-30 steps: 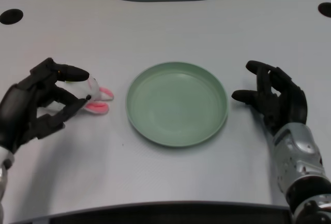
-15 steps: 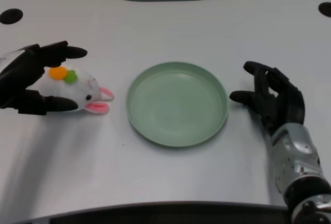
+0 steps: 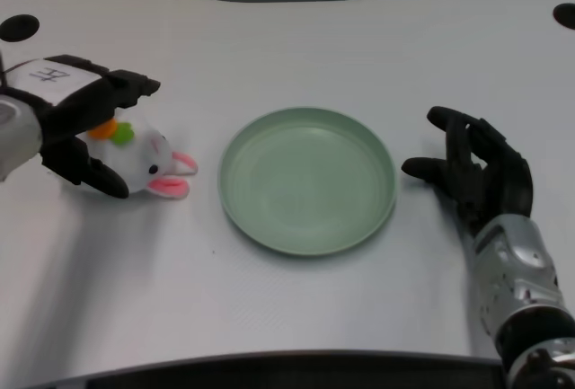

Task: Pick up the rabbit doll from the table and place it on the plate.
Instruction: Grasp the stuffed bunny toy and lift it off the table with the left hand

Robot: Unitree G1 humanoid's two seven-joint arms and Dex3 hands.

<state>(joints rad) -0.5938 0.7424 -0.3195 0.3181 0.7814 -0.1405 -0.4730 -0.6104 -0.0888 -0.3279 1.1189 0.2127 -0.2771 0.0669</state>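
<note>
Surface: one white matte bench [image 3: 296,39], its far edge curved, with a round black hole at the far left corner [image 3: 19,27] and another cut off at the far right corner [image 3: 565,17]. Pale panels show behind it.

Count: one plate, one doll, two hands.

The plate [image 3: 308,179] is round, pale green, smooth and shallow with a raised rim; it sits at centre and holds nothing.

The rabbit doll [image 3: 148,160] is soft white plush with pink-lined ears pointing toward the plate and orange and green trim. It lies on the bench just left of the plate, apart from it.

The left hand [image 3: 76,124] is black, its fingers spread above the doll's rear. They are not gripping it, but whether they touch it cannot be told
</note>
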